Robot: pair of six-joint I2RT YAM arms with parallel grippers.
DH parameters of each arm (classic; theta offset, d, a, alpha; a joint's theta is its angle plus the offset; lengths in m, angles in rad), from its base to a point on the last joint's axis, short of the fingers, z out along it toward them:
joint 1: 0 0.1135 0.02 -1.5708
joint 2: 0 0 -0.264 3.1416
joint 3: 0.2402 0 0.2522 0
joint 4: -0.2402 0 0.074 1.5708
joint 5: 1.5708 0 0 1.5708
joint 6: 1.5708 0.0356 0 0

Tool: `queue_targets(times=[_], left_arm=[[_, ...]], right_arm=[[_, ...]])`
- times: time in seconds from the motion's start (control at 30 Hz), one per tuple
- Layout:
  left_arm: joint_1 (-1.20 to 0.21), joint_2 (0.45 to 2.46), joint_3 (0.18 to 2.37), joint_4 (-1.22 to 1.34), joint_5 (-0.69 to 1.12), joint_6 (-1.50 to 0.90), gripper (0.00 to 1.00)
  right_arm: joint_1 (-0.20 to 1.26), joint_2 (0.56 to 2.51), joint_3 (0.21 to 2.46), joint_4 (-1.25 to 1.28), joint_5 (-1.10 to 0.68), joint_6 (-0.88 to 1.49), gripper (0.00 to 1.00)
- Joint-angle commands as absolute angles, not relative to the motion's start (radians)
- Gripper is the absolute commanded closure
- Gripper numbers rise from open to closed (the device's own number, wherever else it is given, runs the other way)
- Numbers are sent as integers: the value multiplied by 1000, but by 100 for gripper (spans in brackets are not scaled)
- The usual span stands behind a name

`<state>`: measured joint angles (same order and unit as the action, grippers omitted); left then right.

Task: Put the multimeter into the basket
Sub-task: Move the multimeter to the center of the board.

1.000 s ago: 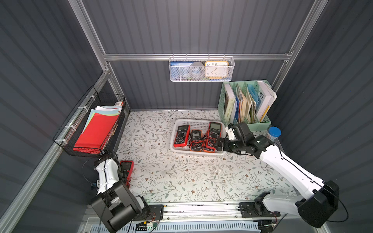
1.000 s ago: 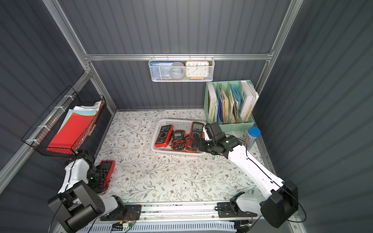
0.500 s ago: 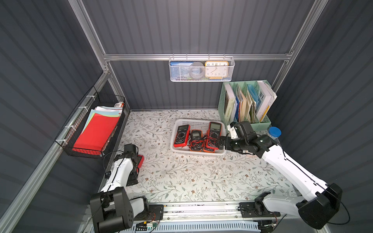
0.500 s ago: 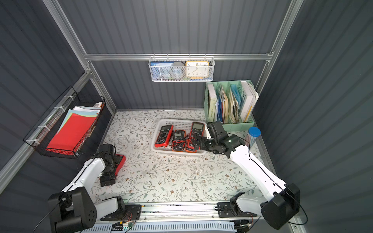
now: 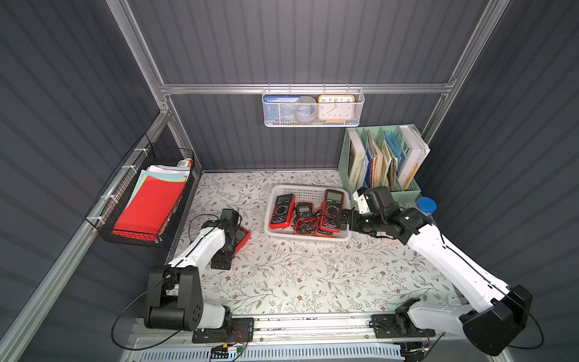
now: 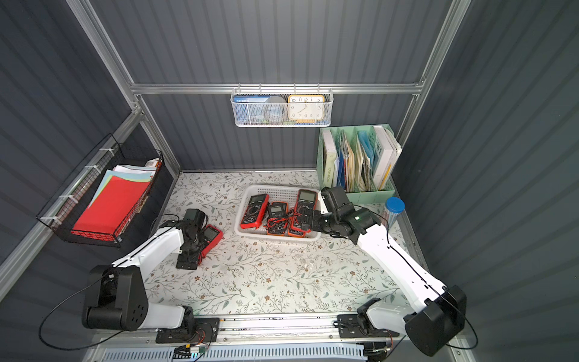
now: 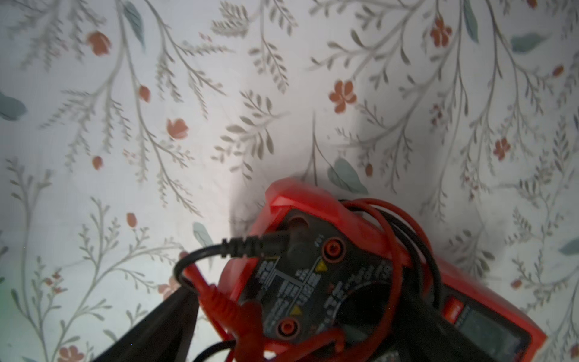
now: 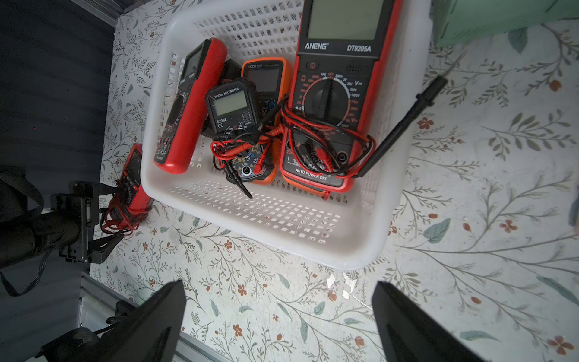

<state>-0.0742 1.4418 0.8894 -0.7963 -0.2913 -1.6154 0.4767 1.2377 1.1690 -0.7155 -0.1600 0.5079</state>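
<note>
1. The red multimeter (image 6: 213, 236) was found outside the basket (image 5: 308, 239), on the left arm's side of it and apart from its wall. It was tilted, and red and black leads were wound round its body.
2. Whether it rested on the floral worktop (image 5: 297, 275) or was raised just above it could not be told.
3. The left gripper (image 8: 121, 213) was set at the multimeter. Its fingers (image 7: 163, 326) were spread wide and released, and one was seen beside the leads at the jack end.
4. The right gripper (image 8: 279, 283) was held at the basket's opposite end. Its fingers (image 8: 156, 322) were likewise parted wide and released.
5. Four other meters were seen in the white perforated basket:
   - a large red ANENG DT9205A (image 8: 332, 94)
   - a slimmer red meter (image 8: 185, 109)
   - a black SZ308 meter (image 8: 233, 109)
   - an orange meter (image 8: 266, 78), partly covered by the black one
6. A black probe (image 8: 404, 122) was laid across the basket's rim.
7. A green file holder (image 5: 382, 163) was stood at the back beyond the right arm, with a blue-lidded jar (image 5: 426, 205) just beside it.
</note>
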Motion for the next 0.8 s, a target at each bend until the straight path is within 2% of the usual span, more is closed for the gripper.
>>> queue_targets(times=[0.0,0.33,0.47,0.53,0.6,0.77], left_arm=[[-145,1491,951,-821,-112,-1474,1],[-161,1511,1203,-1030,-231,-1071,1],[-155,1527,1266,-982,-150,-746,1],[-155,1580,1346,-1006,-100,-537,1],[-158,1657,1453,-1053,-125,-374,1],[-158,1826,1595,-1227,-171,-221,1]], right_arm=[[472,1248,1181,-729,-150,520,1],[472,1268,1155,-693,-181,539,1],[472,1274,1152,-701,-201,546,1],[472,1272,1149,-705,-212,548,1],[473,1266,1146,-709,-235,551,1],[475,1236,1104,-701,-279,568,1]])
